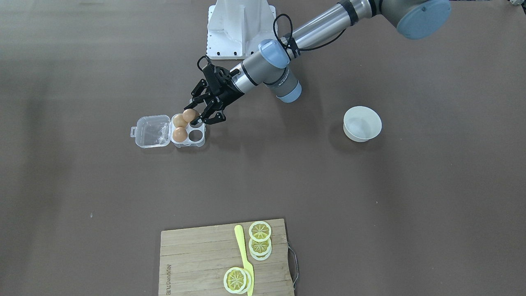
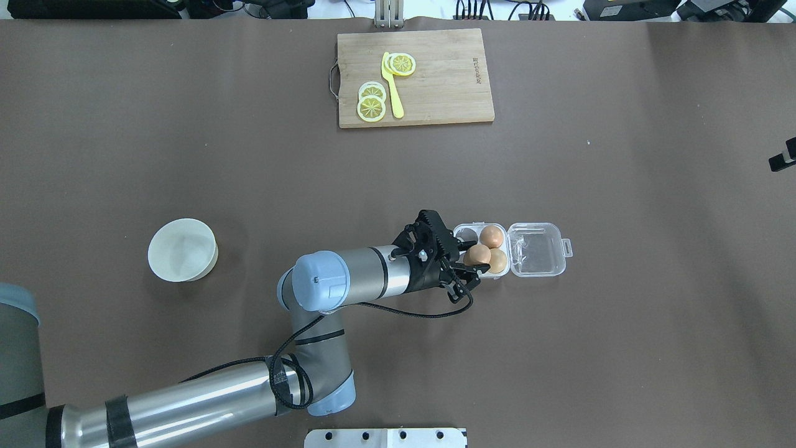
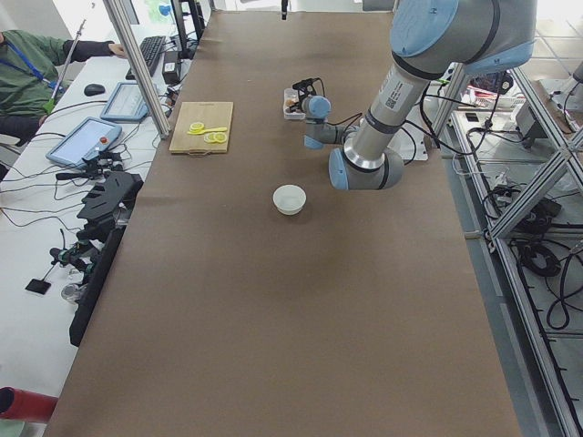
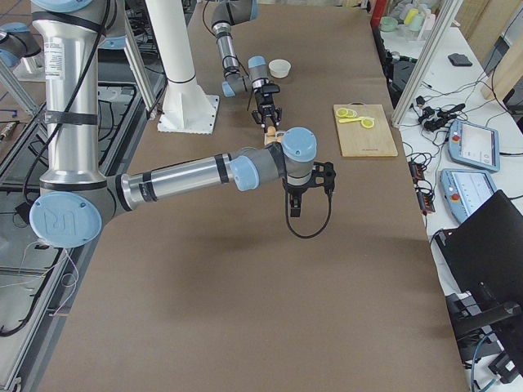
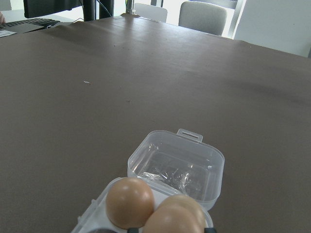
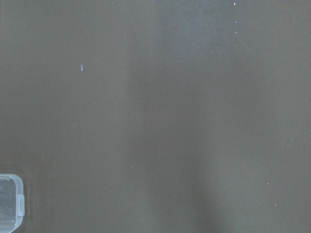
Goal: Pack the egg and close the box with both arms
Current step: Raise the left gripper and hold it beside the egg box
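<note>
The clear box [image 2: 467, 235] lies open on the table, its lid [image 2: 538, 250] folded flat away from my left arm. Two brown eggs [image 2: 492, 236] [image 2: 499, 262] sit in the cells next to the lid. My left gripper [image 2: 476, 257] is opening around a third egg [image 2: 477, 253] over the box's robot-side cells; I cannot tell if it touches the tray. The front view shows the same gripper [image 1: 194, 117], egg [image 1: 190, 115] and box [image 1: 189, 142]. My right gripper [image 4: 310, 181] hangs above bare table; I cannot tell its state.
A white bowl [image 2: 183, 249] stands to the left of my left arm. A wooden cutting board [image 2: 448, 81] with lemon slices [image 2: 372, 99] and a yellow knife [image 2: 392, 87] lies at the far edge. The right wrist view shows a lid corner [image 6: 9, 204].
</note>
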